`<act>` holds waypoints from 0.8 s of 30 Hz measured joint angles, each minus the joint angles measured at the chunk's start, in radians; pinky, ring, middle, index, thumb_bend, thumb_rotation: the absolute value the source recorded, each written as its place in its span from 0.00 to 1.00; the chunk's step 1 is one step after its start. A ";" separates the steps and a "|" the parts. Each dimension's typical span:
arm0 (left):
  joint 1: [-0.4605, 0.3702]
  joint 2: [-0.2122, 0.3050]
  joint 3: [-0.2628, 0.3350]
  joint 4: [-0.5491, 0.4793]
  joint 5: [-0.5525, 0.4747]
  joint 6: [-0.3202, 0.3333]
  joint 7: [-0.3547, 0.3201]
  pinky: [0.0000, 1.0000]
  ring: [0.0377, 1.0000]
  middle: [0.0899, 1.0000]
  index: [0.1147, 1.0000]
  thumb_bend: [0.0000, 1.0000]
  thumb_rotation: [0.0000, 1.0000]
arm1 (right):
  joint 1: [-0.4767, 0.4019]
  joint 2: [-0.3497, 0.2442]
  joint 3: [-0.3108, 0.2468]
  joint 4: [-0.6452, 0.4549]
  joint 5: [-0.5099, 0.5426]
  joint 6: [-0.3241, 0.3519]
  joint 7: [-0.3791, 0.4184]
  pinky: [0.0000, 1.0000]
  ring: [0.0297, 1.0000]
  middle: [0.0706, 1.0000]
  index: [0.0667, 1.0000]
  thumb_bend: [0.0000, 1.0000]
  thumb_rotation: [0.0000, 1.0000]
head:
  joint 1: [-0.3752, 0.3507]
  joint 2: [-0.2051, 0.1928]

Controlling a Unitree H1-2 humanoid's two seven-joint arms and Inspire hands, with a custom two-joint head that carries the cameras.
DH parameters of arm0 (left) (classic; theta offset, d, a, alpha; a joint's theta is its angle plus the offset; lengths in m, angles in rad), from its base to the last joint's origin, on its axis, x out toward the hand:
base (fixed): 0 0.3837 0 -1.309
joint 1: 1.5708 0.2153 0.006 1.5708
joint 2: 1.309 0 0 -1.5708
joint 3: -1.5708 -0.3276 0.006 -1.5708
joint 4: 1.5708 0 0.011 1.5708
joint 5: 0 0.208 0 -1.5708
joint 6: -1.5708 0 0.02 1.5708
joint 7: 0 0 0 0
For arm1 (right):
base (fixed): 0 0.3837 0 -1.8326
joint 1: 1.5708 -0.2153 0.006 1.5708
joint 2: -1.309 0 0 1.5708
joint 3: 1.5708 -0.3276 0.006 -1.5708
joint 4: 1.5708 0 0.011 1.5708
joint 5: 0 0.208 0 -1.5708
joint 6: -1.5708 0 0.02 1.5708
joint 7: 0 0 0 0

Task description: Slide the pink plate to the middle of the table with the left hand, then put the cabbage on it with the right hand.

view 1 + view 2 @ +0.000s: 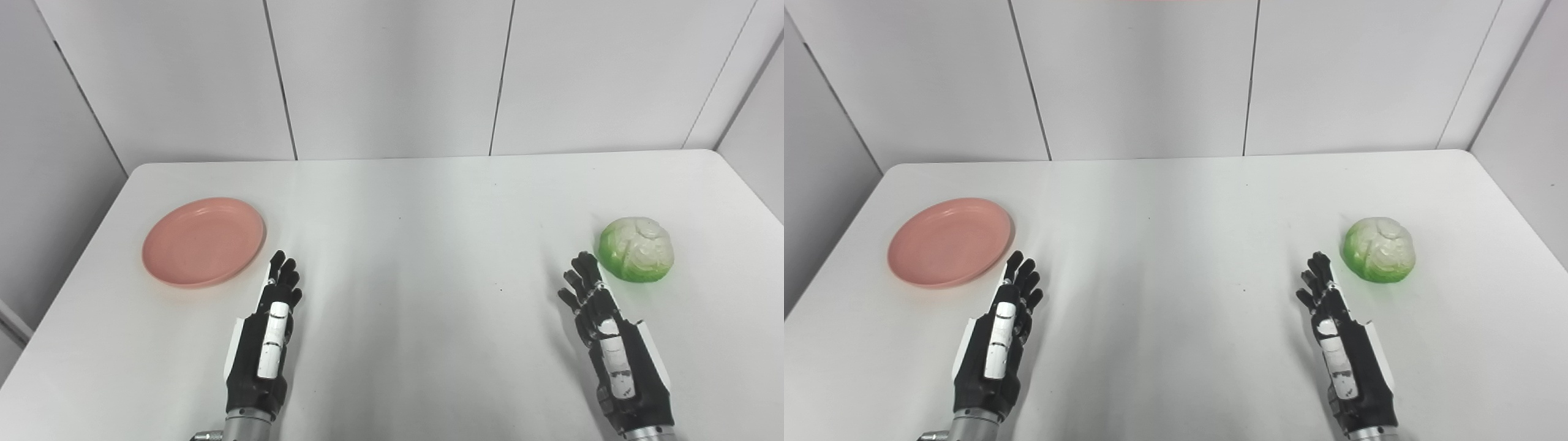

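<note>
Fingers on your left hand are stretched out and apart, holding nothing, with their tips just beside the near right rim of the pink plate but not touching it. Your right hand is likewise spread and empty, its fingers pointing up toward the cabbage, which sits just beyond them on the right side of the surface. The plate lies flat on the left side, well apart from the middle, so neither step is done yet. Expect the plate to be stiff, light and fairly slick on this smooth white top; it should glide easily, so you probably need only a gentle push. Lay your fingers on the raised rim at the far left edge, or press lightly down inside the shallow well, and draw it rightward; pushing too high on the rim could tip it. The cabbage looks round and toy-like, probably light and firm, with a glossy skin that may slip. Take it from above, with fingers wrapped around its widest part and the thumb opposite, because a round body can roll away if nudged from one side.
</note>
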 measured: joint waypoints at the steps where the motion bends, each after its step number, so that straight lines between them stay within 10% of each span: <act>1: 0.000 0.000 0.000 0.000 0.000 0.000 0.000 1.00 1.00 1.00 1.00 0.72 0.92 | 0.000 0.000 0.001 0.000 -0.002 0.000 -0.001 0.95 0.99 1.00 0.98 0.83 0.97 | -0.003 0.000; 24: 0.000 0.000 0.000 -0.001 0.000 0.000 0.000 1.00 1.00 1.00 1.00 0.69 0.93 | 0.000 0.002 0.005 -0.002 -0.013 0.001 -0.007 0.94 0.98 0.99 0.97 0.84 0.96 | 0.005 -0.006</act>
